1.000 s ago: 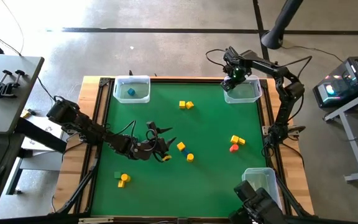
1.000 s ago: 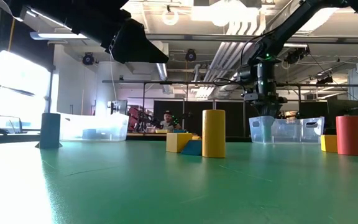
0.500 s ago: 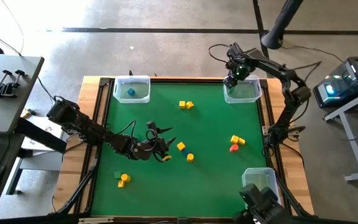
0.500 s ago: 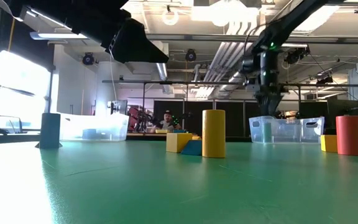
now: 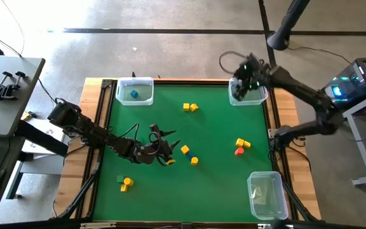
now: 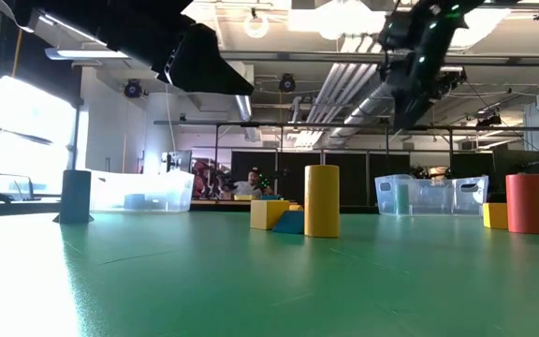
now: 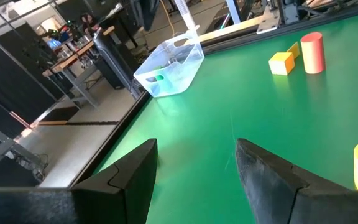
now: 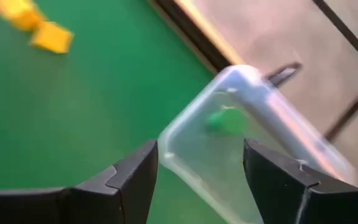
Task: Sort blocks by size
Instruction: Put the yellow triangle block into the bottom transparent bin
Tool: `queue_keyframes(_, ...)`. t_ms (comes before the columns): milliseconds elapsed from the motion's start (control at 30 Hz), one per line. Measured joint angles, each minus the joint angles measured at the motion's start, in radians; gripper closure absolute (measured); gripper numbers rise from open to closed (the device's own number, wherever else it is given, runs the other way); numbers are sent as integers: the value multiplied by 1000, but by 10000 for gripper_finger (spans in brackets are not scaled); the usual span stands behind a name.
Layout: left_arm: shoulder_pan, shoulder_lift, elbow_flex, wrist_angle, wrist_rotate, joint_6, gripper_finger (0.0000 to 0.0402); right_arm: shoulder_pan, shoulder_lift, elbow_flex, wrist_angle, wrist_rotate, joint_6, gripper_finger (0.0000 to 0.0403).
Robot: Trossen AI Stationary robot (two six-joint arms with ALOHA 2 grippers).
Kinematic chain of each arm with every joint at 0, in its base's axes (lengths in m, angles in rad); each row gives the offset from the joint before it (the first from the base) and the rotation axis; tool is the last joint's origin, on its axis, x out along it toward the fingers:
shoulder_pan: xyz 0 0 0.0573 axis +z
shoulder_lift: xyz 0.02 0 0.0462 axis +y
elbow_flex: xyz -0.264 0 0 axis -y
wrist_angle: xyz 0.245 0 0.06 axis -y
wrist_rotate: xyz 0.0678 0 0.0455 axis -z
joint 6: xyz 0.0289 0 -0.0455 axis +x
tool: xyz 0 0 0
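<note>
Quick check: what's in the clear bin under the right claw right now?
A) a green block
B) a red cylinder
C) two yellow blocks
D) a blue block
A: the right wrist view shows a green block inside the clear bin, seen between the open right claw fingers.

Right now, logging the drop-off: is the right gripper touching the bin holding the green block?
Apart. In the right wrist view the open right gripper hangs above the clear bin, with the green block lying inside, clear of the fingers.
</note>
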Motion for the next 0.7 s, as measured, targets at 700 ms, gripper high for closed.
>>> queue_keyframes(700, 1, 0, 0, 34, 12, -11, 197, 845, -523, -698, 927, 141, 308, 176)
